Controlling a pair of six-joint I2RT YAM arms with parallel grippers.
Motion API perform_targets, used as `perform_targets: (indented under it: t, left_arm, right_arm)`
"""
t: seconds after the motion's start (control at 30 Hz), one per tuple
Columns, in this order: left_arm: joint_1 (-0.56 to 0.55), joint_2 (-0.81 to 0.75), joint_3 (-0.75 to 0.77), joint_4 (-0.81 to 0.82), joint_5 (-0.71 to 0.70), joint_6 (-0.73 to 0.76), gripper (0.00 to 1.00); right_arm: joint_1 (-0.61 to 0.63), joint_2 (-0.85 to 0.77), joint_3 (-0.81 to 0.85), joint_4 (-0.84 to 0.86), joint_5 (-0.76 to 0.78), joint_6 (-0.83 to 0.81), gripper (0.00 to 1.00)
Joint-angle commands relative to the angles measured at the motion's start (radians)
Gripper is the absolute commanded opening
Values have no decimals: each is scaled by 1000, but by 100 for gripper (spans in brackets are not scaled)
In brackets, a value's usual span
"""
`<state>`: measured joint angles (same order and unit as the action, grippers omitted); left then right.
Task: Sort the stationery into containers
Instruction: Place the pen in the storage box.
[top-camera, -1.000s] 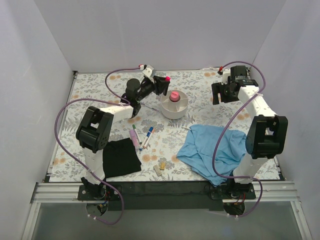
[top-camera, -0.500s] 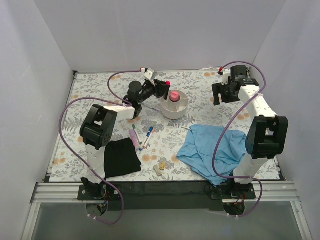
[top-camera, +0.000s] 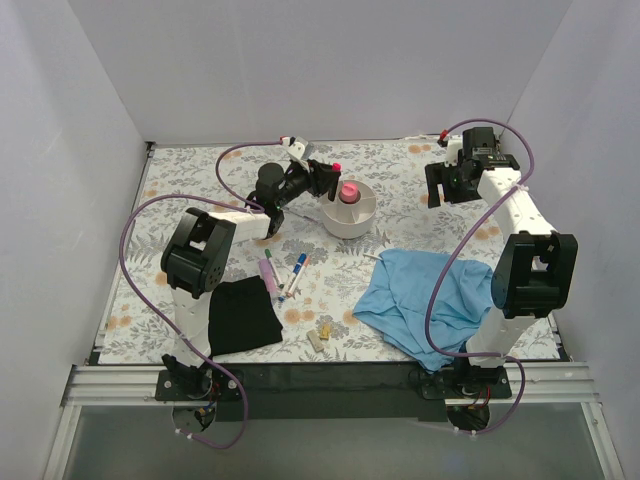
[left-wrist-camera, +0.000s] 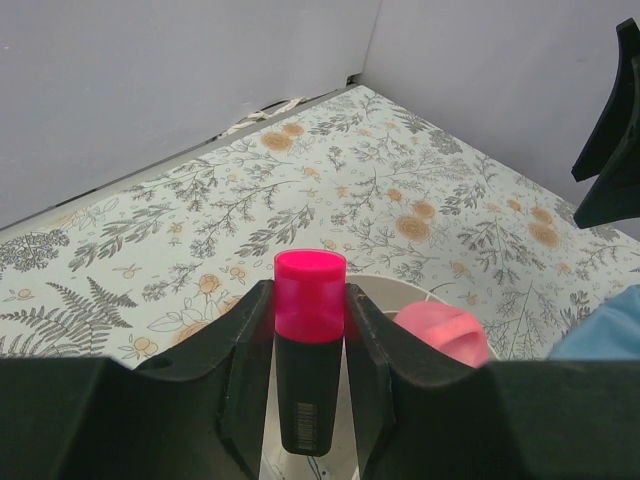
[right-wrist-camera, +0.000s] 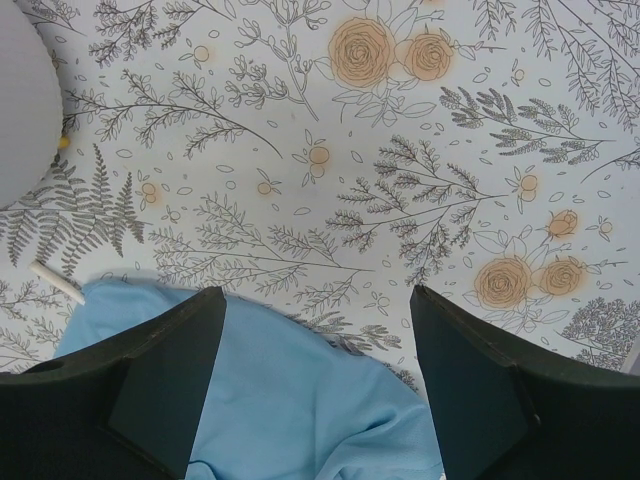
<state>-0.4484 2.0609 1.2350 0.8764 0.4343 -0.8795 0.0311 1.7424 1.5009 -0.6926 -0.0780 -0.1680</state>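
My left gripper (top-camera: 325, 177) is shut on a black highlighter with a pink cap (left-wrist-camera: 309, 345), held just above the left rim of the white round organiser (top-camera: 351, 212). A pink highlighter (top-camera: 348, 191) stands in the organiser; its cap shows in the left wrist view (left-wrist-camera: 442, 331). Pens and markers (top-camera: 283, 274) lie on the floral mat in front of the organiser. Two pale eraser blocks (top-camera: 320, 333) lie near the front edge. My right gripper (top-camera: 444, 186) is open and empty, high at the back right, over the blue cloth's edge (right-wrist-camera: 290, 400).
A black cloth (top-camera: 241, 313) lies at the front left. A blue cloth (top-camera: 425, 298) lies at the front right. A thin white stick (top-camera: 374, 257) lies by its far edge and shows in the right wrist view (right-wrist-camera: 57, 283). White walls enclose the mat.
My left gripper has moved down slightly and settled with the highlighter beside the organiser. The right arm has shifted slightly.
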Motion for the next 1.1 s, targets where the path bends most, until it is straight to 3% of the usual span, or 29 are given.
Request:
perform_targets:
  t: [0.0, 0.03, 0.23, 0.4, 0.53, 0.63, 0.67, 0.73, 0.77, 0.97, 1.07]
  left_arm:
    - [-4, -25, 11, 15, 7, 2, 24]
    - [-4, -27, 15, 13, 6, 2, 32]
    - [-4, -45, 12, -5, 12, 27, 58]
    - [-4, -88, -5, -14, -11, 56, 59]
    - [22, -241, -14, -111, -188, 135, 58]
    - [66, -336, 58, -411, -311, 145, 58]
    - [77, -388, 84, -632, -368, 143, 58]
    - [100, -418, 171, -866, -391, 158, 57]
    - [102, -432, 193, -1092, -399, 187, 57]
    - [143, -412, 224, -1595, -436, 61, 59]
    - [152, -413, 158, -1668, -387, -7, 57]
  right_arm:
    - [0, -1, 44, -2, -5, 7, 84]
    - [0, -1, 39, -1, -5, 7, 84]
    - [-2, -4, 27, 10, -16, 12, 84]
    - [-2, 0, 24, 18, -25, 15, 84]
    - [0, 8, 28, 25, -49, 13, 84]
    - [-2, 29, 38, 30, -86, 13, 84]
    - [0, 45, 39, 30, -110, 13, 84]
    - [-2, 60, 48, 33, -131, 16, 84]
    - [0, 77, 48, 38, -152, 19, 84]
    - [0, 152, 85, 39, -253, 87, 84]
    - [-2, 175, 119, 30, -298, 116, 83]
